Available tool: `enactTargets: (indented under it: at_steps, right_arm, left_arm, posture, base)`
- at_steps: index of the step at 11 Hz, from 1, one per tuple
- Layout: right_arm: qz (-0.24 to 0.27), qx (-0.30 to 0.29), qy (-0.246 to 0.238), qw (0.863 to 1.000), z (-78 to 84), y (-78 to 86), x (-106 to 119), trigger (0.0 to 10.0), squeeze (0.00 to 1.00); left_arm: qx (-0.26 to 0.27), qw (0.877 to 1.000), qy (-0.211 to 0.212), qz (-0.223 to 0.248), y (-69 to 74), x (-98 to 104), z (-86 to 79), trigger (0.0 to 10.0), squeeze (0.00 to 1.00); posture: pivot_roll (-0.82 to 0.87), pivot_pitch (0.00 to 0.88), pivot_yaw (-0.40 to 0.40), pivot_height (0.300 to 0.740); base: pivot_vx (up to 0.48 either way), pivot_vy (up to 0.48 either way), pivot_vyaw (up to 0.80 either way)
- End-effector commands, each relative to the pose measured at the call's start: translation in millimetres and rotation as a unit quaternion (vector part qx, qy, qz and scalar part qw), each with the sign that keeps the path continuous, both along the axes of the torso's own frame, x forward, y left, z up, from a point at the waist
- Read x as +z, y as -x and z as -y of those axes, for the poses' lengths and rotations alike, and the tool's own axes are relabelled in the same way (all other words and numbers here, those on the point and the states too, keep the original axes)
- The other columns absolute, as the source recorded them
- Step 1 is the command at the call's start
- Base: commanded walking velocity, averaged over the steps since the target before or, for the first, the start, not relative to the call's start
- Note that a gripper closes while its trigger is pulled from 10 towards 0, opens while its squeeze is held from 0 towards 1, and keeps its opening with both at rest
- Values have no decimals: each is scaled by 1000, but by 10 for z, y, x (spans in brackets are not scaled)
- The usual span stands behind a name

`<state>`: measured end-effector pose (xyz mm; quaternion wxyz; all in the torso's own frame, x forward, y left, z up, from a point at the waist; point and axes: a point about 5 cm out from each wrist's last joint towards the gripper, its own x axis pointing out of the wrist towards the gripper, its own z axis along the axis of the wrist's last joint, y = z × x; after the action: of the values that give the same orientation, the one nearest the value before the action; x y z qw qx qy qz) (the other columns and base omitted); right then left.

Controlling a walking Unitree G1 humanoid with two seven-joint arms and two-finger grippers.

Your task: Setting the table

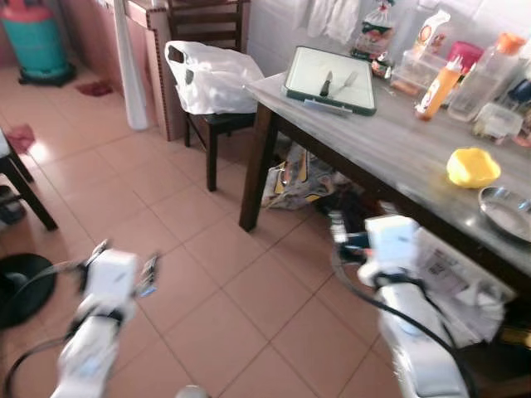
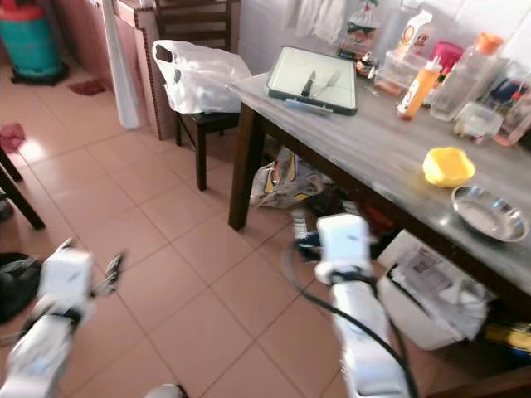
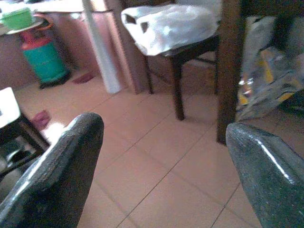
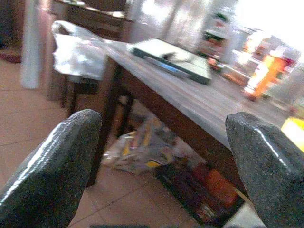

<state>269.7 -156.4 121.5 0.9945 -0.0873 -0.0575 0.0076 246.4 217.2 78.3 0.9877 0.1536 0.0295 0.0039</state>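
A grey-topped wooden table stands ahead on my right. On it lie a green-rimmed tray holding a knife and a fork, a yellow bowl and a steel plate near the front edge. An orange bottle, a clear bottle and several containers crowd the back. My left gripper hangs open over the floor tiles, empty. My right gripper is open and empty, just in front of and a little above the table's front edge and pointing along it.
A dark chair with a white plastic bag stands at the table's far end. Bags and clutter lie under the table, papers beside my right arm. A teal gas cylinder is far left, a black round base near left.
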Motion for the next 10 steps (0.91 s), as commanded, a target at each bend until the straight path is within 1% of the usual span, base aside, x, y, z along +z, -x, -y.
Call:
enactTargets:
  at_steps: [1, 2, 3, 4, 5, 6, 7, 8, 9, 10]
  right_arm:
    - [-1, -45, -5, 999, 146, 61, -16, 10000, 0]
    - [0, -60, -9, 998, 153, 117, -28, 10000, 0]
    - [1, -78, 3, 997, 160, 222, -62, 10000, 0]
    - [1, -102, 0, 995, 240, 254, -89, 10000, 0]
    - [5, -132, -1, 991, 300, 276, -106, 10000, 0]
    - [8, -138, 2, 990, 309, 276, -96, 10000, 0]
    - [7, -133, 9, 991, 288, 296, -111, 10000, 0]
    - [3, -123, 15, 992, 284, 306, -126, 10000, 0]
    - [-6, -106, 25, 994, 271, 336, -164, 10000, 0]
    - [-2, -106, 25, 994, 289, 363, -122, 10000, 0]
  left_arm:
    - [-38, 999, -1, -20, -50, -58, 150, 10000, 0]
    - [-76, 997, -4, -14, -103, -14, 260, 10000, 0]
    - [-105, 994, 1, -14, -200, 10, 344, 10000, 0]
    - [-127, 992, -3, -10, -291, 44, 426, 10000, 0]
    - [-165, 986, -4, -7, -422, 65, 547, 10000, 0]
    - [-190, 982, -6, -2, -513, 100, 641, 10000, 0]
    - [-186, 983, -4, -2, -564, 106, 634, 10000, 0]
    - [-177, 984, 3, -6, -551, 73, 619, 10000, 0]
    - [-157, 987, 19, -15, -516, -13, 602, 10000, 0]
    - [-146, 989, 34, -16, -530, -11, 593, 10000, 0]
  posture:
    - [231, 87, -96, 740]
    - [203, 77, -65, 740]
    - [175, 78, -40, 740]
    - [133, 49, -10, 740]
    - [89, 13, 3, 740]
    - [74, 0, 10, 740]
    - [59, 0, 16, 740]
    - [55, 0, 3, 740]
    - [58, 0, -1, 740]
    - [50, 0, -6, 740]
  base:
    - [0, 0, 0]
    - [0, 0, 0]
    - [0, 0, 0]
    - [0, 0, 0]
    - [0, 0, 0]
    - [0, 0, 0]
    - [0, 0, 0]
    - [0, 0, 0]
    - [0, 0, 0]
    - [0, 0, 0]
